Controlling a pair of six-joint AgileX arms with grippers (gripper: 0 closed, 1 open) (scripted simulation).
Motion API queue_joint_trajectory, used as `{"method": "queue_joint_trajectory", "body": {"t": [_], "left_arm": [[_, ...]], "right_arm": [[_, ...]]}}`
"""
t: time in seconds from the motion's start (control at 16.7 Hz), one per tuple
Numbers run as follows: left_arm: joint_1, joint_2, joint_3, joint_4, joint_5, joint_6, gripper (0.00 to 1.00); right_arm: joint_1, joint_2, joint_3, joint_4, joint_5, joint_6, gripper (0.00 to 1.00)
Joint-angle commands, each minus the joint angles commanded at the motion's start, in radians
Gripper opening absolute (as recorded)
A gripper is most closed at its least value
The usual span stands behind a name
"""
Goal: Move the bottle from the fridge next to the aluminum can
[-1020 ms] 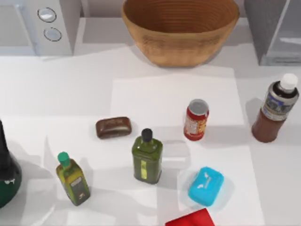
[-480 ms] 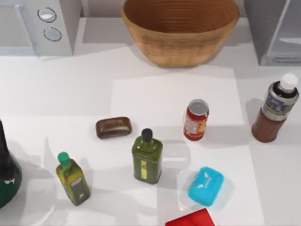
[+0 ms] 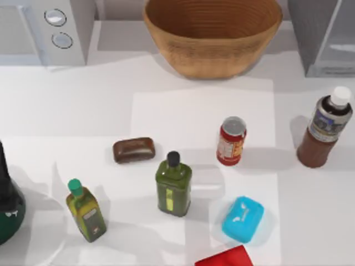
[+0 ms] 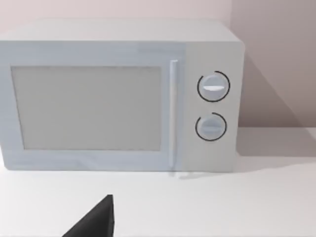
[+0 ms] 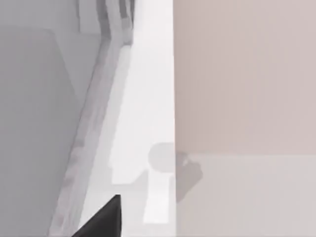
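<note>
L arm [image 3: 6, 205] sits parked in front of the microwave; can't tell its pincer's state. A dark bit in the R wrist view is perhaps a fingertip [image 5: 101, 219], state unclear too. Bottle [image 3: 325, 134] stands upright on table [image 3: 83, 111] at right, nearer than fridge [image 3: 324, 36] at far right. Aluminum can [image 3: 231, 141] stands well left of bottle, mid-table, w/ basket [image 3: 213, 34] beyond

The top view looks down at a slant on the surface [image 3: 83, 105]. The left wrist view faces the microwave [image 4: 118, 94] front-on from close by; the top view shares it at its left corner [image 3: 47, 30]. The right wrist view looks along the fridge's [image 5: 34, 123] side, very near.
</note>
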Motion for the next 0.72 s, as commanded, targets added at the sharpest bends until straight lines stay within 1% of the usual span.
{"method": "queue_joint_trajectory", "body": {"t": [0.18,0.54,0.72], "left_arm": [[0.0,0.0,0.0,0.0,0.0,0.0,1.0],[0.0,0.0,0.0,0.0,0.0,0.0,1.0],[0.0,0.0,0.0,0.0,0.0,0.0,1.0]], "right_arm": [[0.074,-0.003,-0.004,0.087,0.016,0.089,1.0],[0.072,-0.008,-0.01,0.098,0.018,0.096,1.0],[0.133,-0.022,-0.03,0.127,0.074,0.149,1.0]]}}
